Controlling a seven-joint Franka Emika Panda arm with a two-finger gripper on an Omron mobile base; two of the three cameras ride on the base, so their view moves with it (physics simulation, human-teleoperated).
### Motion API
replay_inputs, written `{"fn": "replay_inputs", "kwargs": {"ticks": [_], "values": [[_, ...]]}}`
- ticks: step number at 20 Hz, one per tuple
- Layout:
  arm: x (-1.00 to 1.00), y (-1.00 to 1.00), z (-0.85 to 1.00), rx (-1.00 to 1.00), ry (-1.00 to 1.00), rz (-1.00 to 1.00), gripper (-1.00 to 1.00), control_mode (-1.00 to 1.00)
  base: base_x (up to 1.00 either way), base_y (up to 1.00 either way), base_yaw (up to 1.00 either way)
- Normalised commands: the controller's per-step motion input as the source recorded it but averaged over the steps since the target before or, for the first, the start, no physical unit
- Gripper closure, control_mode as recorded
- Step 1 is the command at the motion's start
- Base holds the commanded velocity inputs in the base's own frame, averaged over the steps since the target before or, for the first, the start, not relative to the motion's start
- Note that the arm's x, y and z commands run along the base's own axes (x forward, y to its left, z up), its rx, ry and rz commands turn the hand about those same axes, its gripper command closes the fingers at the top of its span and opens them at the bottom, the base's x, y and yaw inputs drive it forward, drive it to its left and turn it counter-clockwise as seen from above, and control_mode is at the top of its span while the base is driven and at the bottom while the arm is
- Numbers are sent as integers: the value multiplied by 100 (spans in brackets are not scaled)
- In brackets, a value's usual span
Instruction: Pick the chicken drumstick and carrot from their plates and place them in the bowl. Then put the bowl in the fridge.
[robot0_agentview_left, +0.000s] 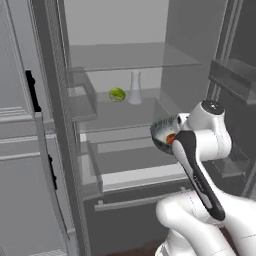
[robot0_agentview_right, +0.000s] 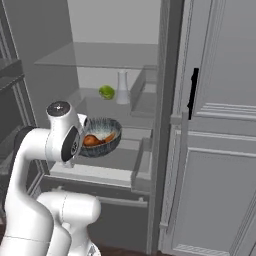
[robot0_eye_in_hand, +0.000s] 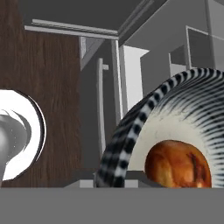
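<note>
The dark grey ribbed bowl (robot0_agentview_right: 106, 141) hangs in the air in front of the open fridge (robot0_agentview_left: 125, 112), at the height of its lower shelves. My gripper (robot0_agentview_right: 76, 143) is shut on the bowl's near rim; its fingers are hidden behind the hand. Inside the bowl lie the reddish-brown chicken drumstick (robot0_agentview_right: 90, 140) and the orange carrot (robot0_agentview_right: 109, 136). The hand view shows the bowl's striped rim (robot0_eye_in_hand: 131, 135) and the drumstick (robot0_eye_in_hand: 177, 166) up close. From the left base view the bowl (robot0_agentview_left: 161, 131) is half hidden by my arm. The plates are out of view.
A green round fruit (robot0_agentview_left: 117, 94) and a white bottle (robot0_agentview_left: 135, 88) stand on the middle glass shelf. Below the bowl a dark grey drawer (robot0_agentview_left: 140, 172) is closed. The fridge door (robot0_agentview_right: 215, 150) stands open to the right, with door bins (robot0_agentview_left: 232, 80) on the other side.
</note>
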Motion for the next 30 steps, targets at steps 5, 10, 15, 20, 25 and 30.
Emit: {"fn": "replay_inputs", "kwargs": {"ticks": [5, 10, 15, 20, 25, 30], "values": [[0, 0, 0, 0, 0, 0, 100, 100, 73, 2, 0], [0, 0, 0, 0, 0, 0, 100, 100, 1, 0, 1], [-24, 2, 1, -6, -5, 0, 100, -100, 0, 0, 0], [-65, 15, 50, -8, -10, 5, 100, -100, 0, 0, 0], [-41, 11, 98, -4, -1, 18, 100, -100, 0, 0, 0], [17, 15, 90, -2, -5, 27, 100, -100, 0, 0, 0]]}}
